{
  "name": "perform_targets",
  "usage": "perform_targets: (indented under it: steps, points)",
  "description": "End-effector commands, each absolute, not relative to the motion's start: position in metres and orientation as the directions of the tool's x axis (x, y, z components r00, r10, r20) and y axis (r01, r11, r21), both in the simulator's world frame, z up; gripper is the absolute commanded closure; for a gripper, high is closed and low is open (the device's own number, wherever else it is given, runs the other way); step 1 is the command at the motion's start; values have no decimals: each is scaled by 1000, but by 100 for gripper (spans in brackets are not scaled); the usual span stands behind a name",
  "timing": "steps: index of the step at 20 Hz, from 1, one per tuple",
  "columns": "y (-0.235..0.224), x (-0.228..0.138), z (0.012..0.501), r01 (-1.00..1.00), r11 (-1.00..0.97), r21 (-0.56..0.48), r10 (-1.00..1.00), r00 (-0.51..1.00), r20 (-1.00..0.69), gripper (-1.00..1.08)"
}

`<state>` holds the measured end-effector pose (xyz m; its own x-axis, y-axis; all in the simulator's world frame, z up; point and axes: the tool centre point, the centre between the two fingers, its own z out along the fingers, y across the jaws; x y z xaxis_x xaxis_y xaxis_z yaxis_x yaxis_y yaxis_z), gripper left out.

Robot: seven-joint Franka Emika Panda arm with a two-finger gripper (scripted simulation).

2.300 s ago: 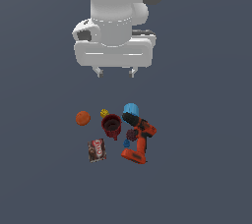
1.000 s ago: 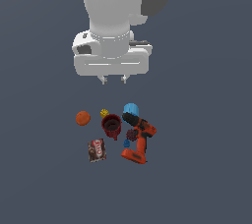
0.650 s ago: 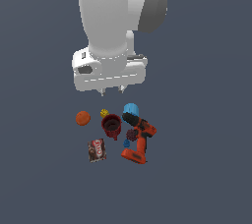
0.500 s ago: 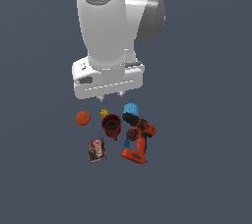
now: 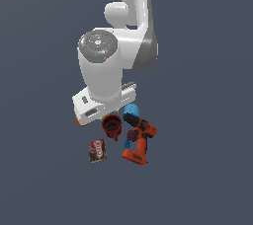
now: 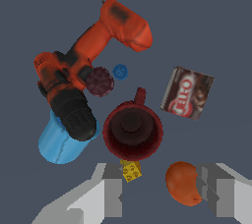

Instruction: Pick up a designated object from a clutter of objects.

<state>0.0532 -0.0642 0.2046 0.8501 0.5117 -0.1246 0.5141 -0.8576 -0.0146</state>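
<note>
**Robot claw low over clutter on a plain slate floor**

The surface was flat, dark blue-grey, featureless. The gripper (image 6: 162, 196) stood wide, holding nothing. The dark red mug (image 6: 132, 131) sat upright mid-clutter, touching the yellow block (image 6: 131, 171), beside the drill (image 6: 78, 66), near the orange ball (image 6: 183, 183).

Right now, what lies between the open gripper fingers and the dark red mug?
In the wrist view, the tiny yellow block sits between the gripper and the dark red mug, close against the mug's rim. The orange ball lies beside one finger.
</note>
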Motion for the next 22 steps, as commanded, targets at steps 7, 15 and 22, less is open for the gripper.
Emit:
perform_targets:
  steps: [7,15,22]
  points:
    - [-75,65,146,678,-732,-66,678,717,-161,-20]
    - [-81,68,111,755,-647,-103,759,627,-173,-20]
    - [-83,69,102,775,-622,-114,780,601,-175,-20]
